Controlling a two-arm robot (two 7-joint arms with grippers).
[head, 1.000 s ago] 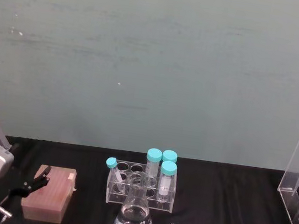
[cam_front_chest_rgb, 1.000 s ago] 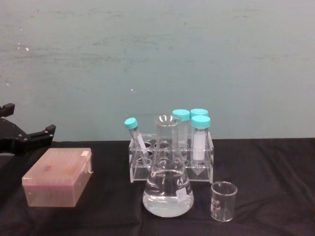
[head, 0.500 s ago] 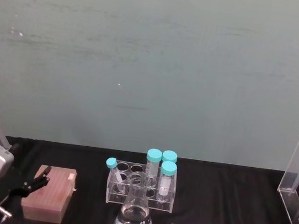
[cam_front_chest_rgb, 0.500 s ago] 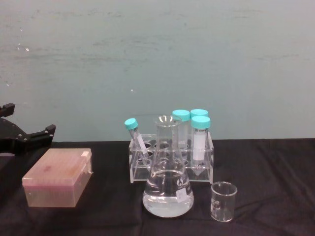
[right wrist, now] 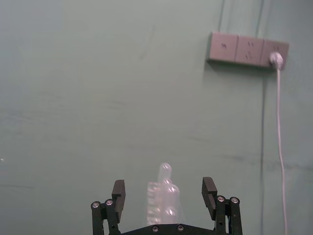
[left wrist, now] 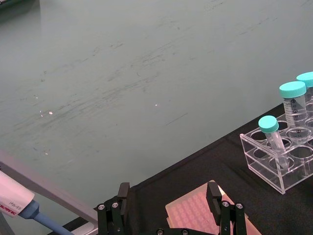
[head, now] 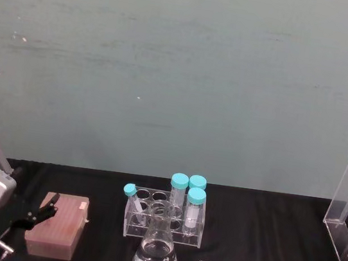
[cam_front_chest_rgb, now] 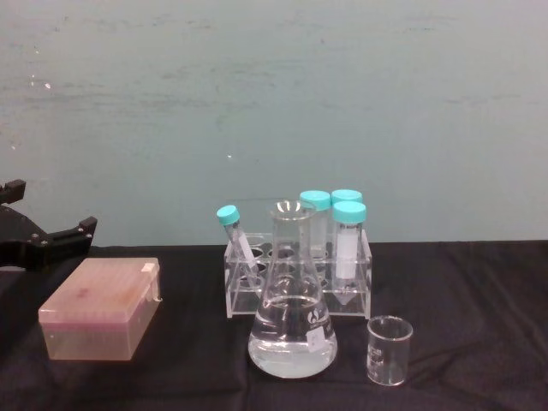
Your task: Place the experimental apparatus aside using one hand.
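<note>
The right gripper (right wrist: pixel 163 185) is out at the far right of the table (cam_front_chest_rgb: pixel 479 282), and its black fingers (right wrist: pixel 209 192) are spread wide. The round-topped tubes of the tall acrylic rack (head: pixel 346 223) show between them with a gap on either side, so nothing is pinched. That rack stands at the table's right edge, well apart from the other glassware. At centre front, the conical flask (cam_front_chest_rgb: pixel 292 318) holds clear liquid and sits just in front of the small tube rack (cam_front_chest_rgb: pixel 257 295), which carries blue-capped tubes, one of them leaning. The little beaker (cam_front_chest_rgb: pixel 390 349) stands to the flask's right, near it but apart. Over on the left, the left gripper (left wrist: pixel 168 188) hangs with its fingers wide, just by the pink box (cam_front_chest_rgb: pixel 101 308).
</note>
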